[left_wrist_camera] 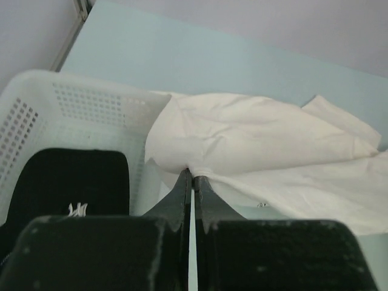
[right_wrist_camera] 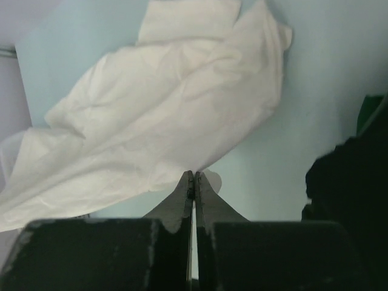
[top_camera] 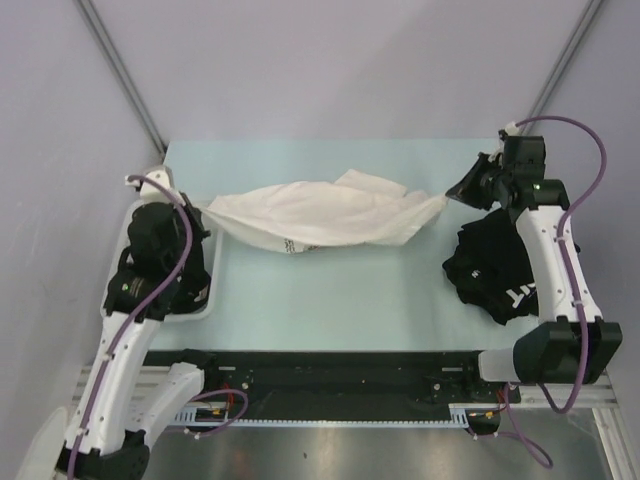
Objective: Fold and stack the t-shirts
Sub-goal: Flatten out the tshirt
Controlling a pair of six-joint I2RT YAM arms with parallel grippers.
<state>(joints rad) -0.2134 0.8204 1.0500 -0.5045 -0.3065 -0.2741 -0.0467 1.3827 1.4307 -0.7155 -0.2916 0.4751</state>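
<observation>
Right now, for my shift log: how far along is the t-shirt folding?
Done: a folded black t-shirt lies in the basket. In hand: the left claw and right claw pinch the cream t-shirt, stretched between them. Left: folding it, plus the crumpled black t-shirts at right.

The top camera looks steeply down from above and behind the arm bases, far enough off to take in the whole table [top_camera: 330,290]. Each wrist camera sits close behind its gripper and faces forward past the tips. The left gripper [left_wrist_camera: 193,174] has the basket [left_wrist_camera: 36,103] on its left, and the right gripper [right_wrist_camera: 194,176] has black cloth [right_wrist_camera: 351,188] on its right. All three views share the cream shirt [top_camera: 330,215].
</observation>
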